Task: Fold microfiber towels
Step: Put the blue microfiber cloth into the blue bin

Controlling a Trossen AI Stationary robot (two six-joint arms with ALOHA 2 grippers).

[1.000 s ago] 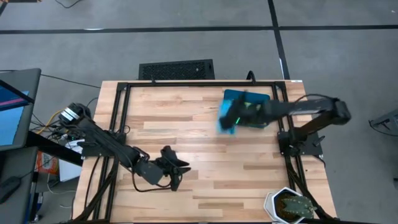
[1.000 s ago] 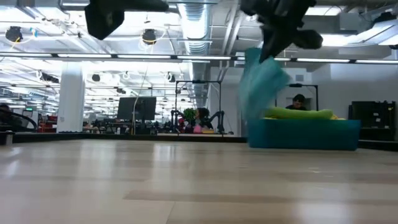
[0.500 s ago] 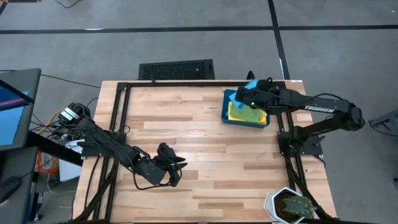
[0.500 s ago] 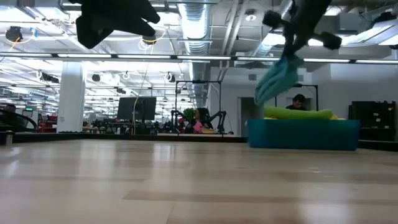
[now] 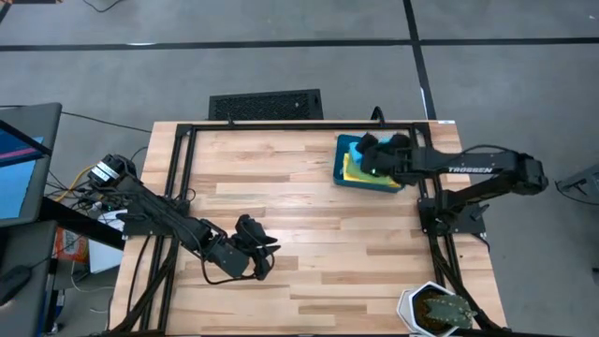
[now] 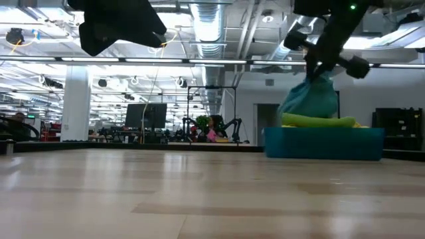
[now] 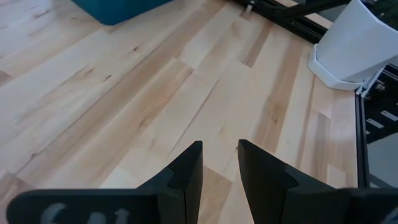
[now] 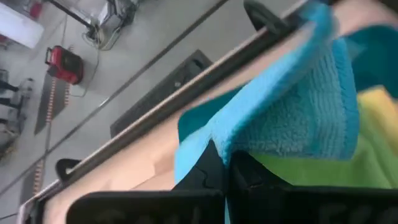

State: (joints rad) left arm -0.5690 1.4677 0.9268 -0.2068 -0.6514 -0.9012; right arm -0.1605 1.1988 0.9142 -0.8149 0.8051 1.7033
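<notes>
The right gripper (image 5: 367, 154) is up over the dark teal bin (image 5: 341, 173) at the far right part of the wooden table (image 5: 299, 201). Its two fingers are pinched tight on a light blue towel (image 6: 311, 99). The towel hangs down from the gripper in a bunch, and its bottom part reaches the other towels in the bin. In the right wrist view, the blue towel (image 8: 292, 118) is squeezed between the dark fingers (image 8: 208, 171), and a green towel (image 8: 323, 165) and a yellow towel (image 8: 379, 102) lie under it. From above, the yellow towel (image 5: 354, 169) shows inside the bin, next to the gripper. From the low view, the green towel (image 6: 317, 121) sticks up over the top edge of the bin (image 6: 323, 143). The left gripper (image 5: 265, 257) waits near the front left of the table, well apart from the bin. Its fingers (image 7: 186, 177) are a little way apart and hold nothing. They are above bare wood. A white container (image 5: 416, 307) sits at the front right corner of the table.
</notes>
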